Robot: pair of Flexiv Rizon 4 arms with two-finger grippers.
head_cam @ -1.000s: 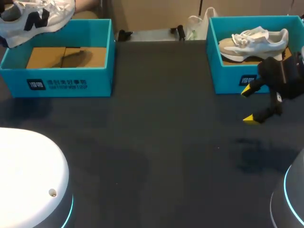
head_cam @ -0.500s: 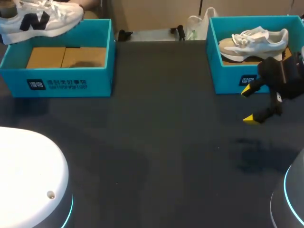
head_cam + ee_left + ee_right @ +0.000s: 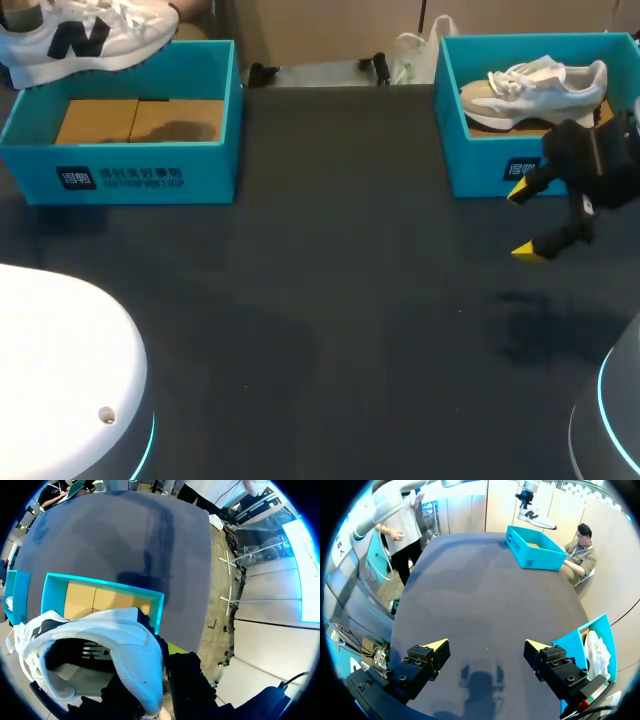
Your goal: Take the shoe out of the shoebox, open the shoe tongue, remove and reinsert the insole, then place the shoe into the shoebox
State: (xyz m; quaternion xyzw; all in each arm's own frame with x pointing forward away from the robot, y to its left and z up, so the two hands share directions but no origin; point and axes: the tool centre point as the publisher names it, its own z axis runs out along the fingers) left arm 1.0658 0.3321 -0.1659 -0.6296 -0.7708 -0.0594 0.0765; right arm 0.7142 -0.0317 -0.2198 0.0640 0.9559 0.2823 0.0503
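Note:
A white sneaker (image 3: 85, 38) with a black side mark hangs above the far rim of the left teal shoebox (image 3: 125, 165), toe pointing right. In the left wrist view my left gripper (image 3: 158, 689) is shut on the sneaker's (image 3: 105, 645) heel wall, and the shoebox (image 3: 100, 596) with its brown cardboard floor lies below. My right gripper (image 3: 527, 221) stands open and empty over the table, just in front of the right teal shoebox (image 3: 480, 165). In its own view the right gripper (image 3: 486, 649) has bare table between its fingers.
The right shoebox holds another white and beige sneaker (image 3: 532, 88). A white plastic bag (image 3: 415, 55) and black clamps (image 3: 265, 72) lie at the table's far edge. My arm bases (image 3: 65, 380) rise at the near corners. Dark tabletop (image 3: 340, 300) spans the space between the boxes.
The held sneaker has levelled out, risen a little and shifted slightly right above the left box. The right arm has kept still.

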